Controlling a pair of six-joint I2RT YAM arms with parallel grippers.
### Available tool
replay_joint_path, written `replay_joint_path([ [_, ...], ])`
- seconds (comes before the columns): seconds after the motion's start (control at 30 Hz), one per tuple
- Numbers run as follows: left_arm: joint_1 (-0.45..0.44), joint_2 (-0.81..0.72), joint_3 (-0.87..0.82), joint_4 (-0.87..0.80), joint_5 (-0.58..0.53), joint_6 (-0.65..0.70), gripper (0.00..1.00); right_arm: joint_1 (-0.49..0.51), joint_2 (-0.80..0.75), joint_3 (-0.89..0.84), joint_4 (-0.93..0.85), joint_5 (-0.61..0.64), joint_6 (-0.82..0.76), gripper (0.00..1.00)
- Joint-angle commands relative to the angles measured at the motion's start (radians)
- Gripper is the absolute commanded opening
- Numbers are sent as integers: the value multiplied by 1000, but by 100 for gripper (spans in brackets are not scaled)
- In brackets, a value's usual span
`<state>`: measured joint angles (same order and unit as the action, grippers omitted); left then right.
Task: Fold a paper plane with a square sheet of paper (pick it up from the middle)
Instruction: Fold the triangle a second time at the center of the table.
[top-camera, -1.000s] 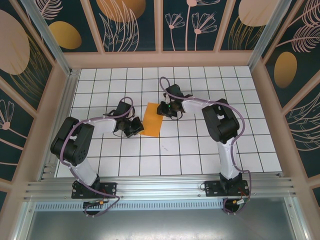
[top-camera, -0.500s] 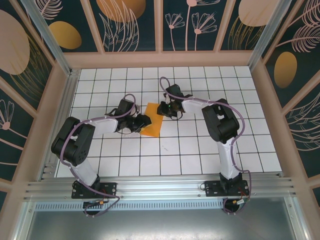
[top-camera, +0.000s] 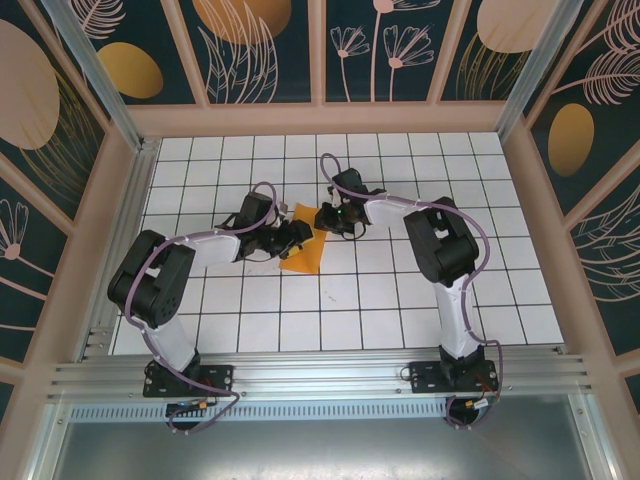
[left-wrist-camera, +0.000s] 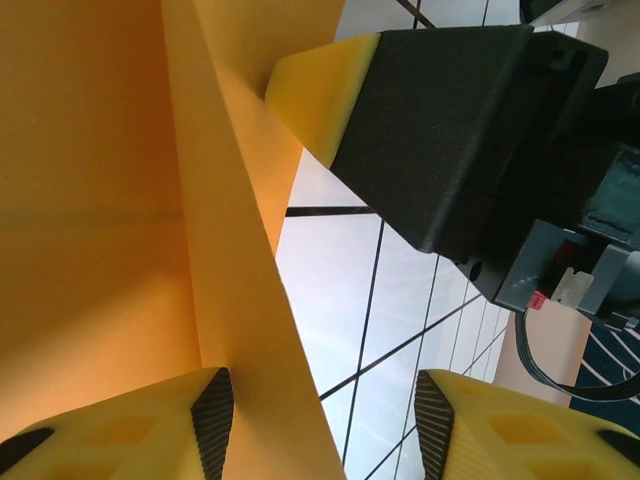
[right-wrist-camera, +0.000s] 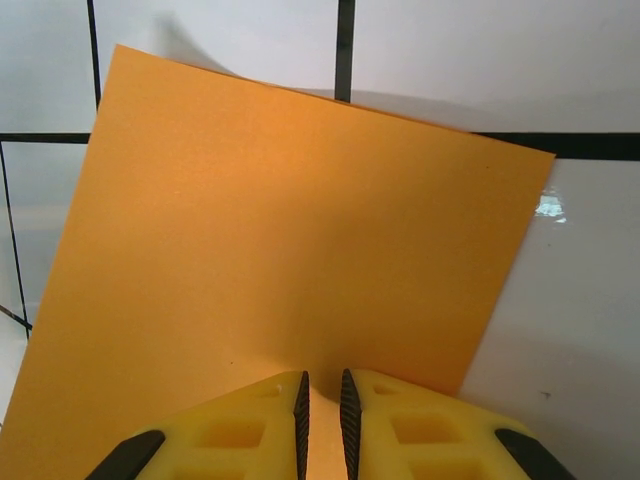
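Early stage: my right hand (right-wrist-camera: 322, 385) is slightly open at an edge of the square sheet of paper (right-wrist-camera: 280, 220), my left hand (left-wrist-camera: 322, 405) stands open around its upturned fold; most folds remain.

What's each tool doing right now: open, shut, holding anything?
Left tool: open, a raised fold of the square sheet of paper between its jaws.
Right tool: slightly open at the sheet's edge.

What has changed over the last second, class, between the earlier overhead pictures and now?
The left gripper moved right, from the left edge of the square sheet of paper to over its middle, and its jaws opened. The right gripper stayed slightly open at the sheet's right edge, and the sheet lies roughly where it was.
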<state>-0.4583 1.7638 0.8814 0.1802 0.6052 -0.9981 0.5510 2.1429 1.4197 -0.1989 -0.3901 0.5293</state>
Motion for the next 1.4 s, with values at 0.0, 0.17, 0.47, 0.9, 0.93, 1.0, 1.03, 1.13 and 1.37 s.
replay_joint_path([
  [0.0,-7,16,10,58,31,-31,55,1,57,-18,-41,4,6,21],
  [0.17,-6,42,7,140,32,-81,57,2,58,-26,-25,-17,15,21],
  [0.47,-8,75,3,223,31,-148,58,-11,64,-25,-31,-21,18,21],
  [0.9,-8,50,-51,251,17,-162,57,-37,57,-17,-28,-47,25,20],
  [0.93,-8,35,-66,245,17,-155,58,-37,58,-20,-29,-43,25,20],
  [1.0,-8,-8,-97,209,9,-122,59,-37,66,-22,-35,-38,24,20],
  [1.03,-8,-24,-109,188,4,-106,60,-37,68,-21,-38,-36,24,20],
  [1.13,-8,-81,-145,128,-6,-61,63,-36,75,-21,-37,-35,24,20],
  [1.37,-8,-145,-153,25,-72,-11,61,-36,78,-12,-40,-33,21,20],
])
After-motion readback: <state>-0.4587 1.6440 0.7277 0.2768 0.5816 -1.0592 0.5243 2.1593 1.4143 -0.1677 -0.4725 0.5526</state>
